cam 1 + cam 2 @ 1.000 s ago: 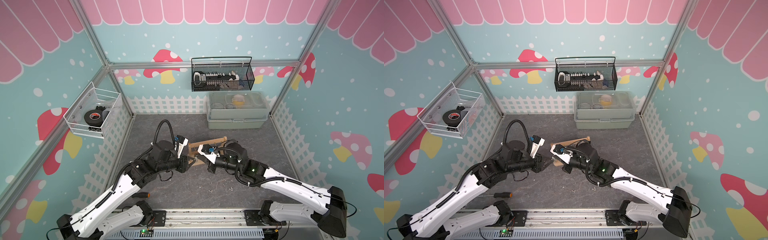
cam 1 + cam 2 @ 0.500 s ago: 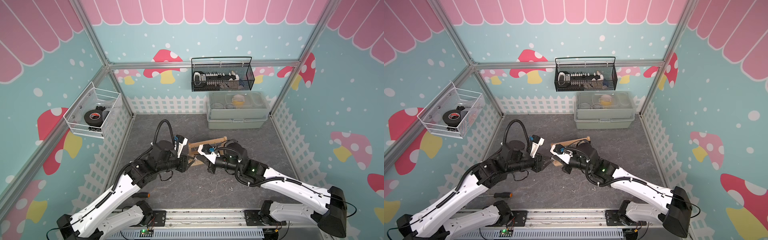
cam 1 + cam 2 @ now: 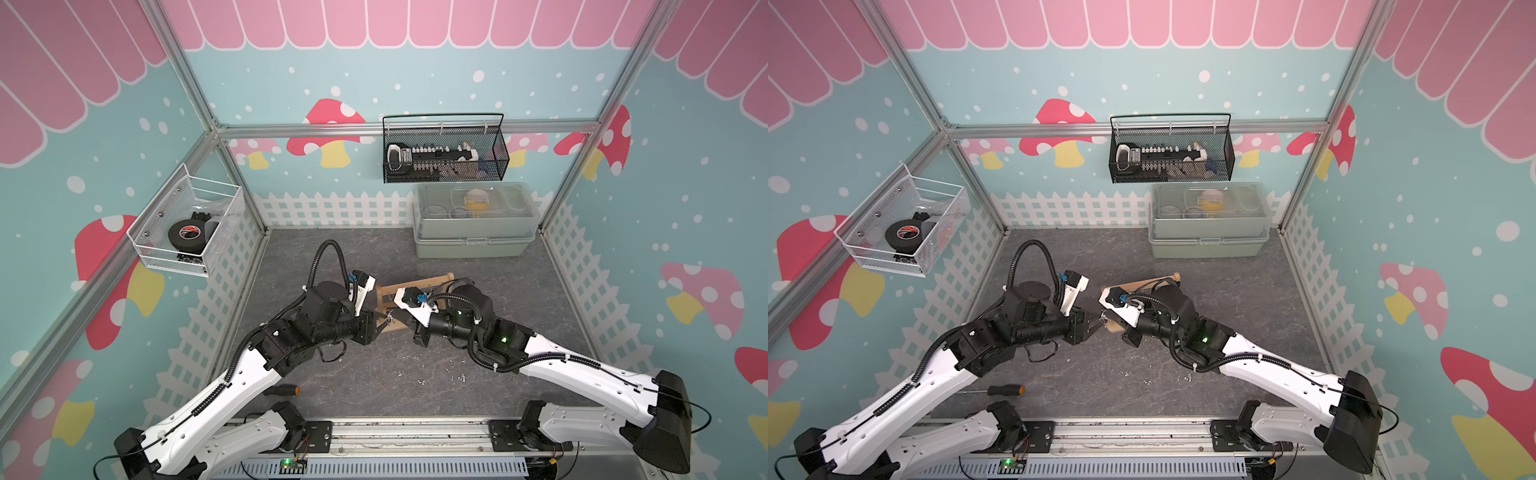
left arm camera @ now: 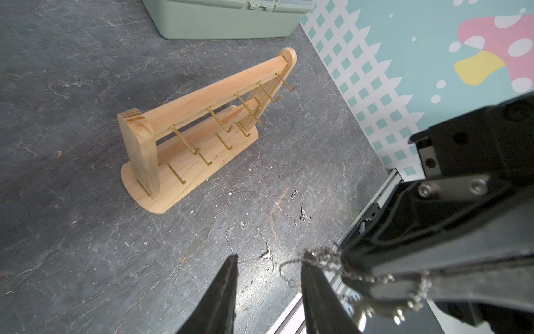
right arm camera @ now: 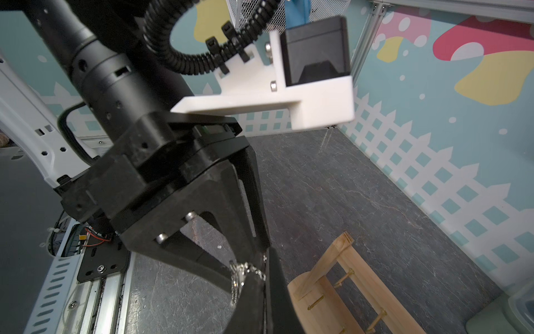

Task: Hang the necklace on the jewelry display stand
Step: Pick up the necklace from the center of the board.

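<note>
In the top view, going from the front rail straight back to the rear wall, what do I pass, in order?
Screwdriver → wooden jewelry stand → grey-green lidded box → black mesh basket on the rear wall.

Dark grey marbled tabletop [image 3: 540, 299]. On it: wooden jewelry display stand [image 4: 202, 115] upright mid-field, grey-green lidded box [image 3: 473, 245] at the back wall, black/orange screwdriver [image 3: 1005, 390] front left, thin loose chains [image 4: 248, 241] near the stand's base.
</note>
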